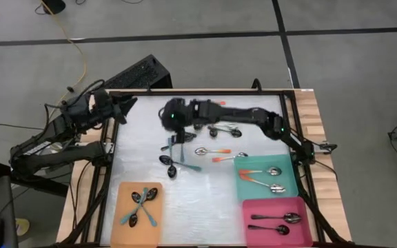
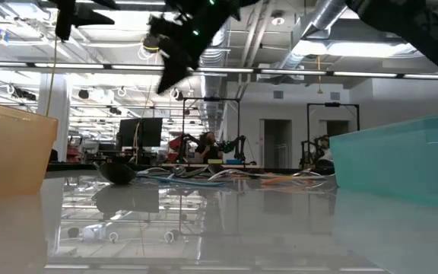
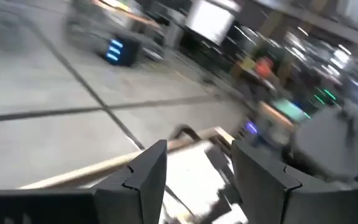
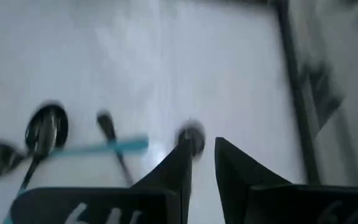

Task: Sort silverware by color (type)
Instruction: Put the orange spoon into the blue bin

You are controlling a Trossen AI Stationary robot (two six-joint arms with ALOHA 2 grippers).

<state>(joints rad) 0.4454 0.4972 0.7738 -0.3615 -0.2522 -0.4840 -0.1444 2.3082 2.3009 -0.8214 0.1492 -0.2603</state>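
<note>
Loose spoons lie on the white table's middle: teal-handled ones (image 1: 178,164), orange-handled ones (image 1: 220,154) and dark ones (image 1: 226,131). My right gripper (image 1: 170,118) hangs high above the table's far middle (image 2: 167,67), slanting down. In the right wrist view its fingers (image 4: 202,146) stand a little apart with only bare table between them. Below it lie a teal-handled spoon (image 4: 98,148), a black spoon (image 4: 112,140) and a dark round bowl (image 4: 191,137). My left gripper (image 1: 125,103) moves at the far left corner, open (image 3: 194,171), with nothing between its fingers.
An orange tray (image 1: 119,231) at the near left holds teal-handled spoons. A teal tray (image 1: 289,169) at the right holds orange-handled ones, and a pink tray (image 1: 253,210) at the near right holds dark ones. A black frame (image 1: 288,117) borders the table. A big black box stands beyond the far edge.
</note>
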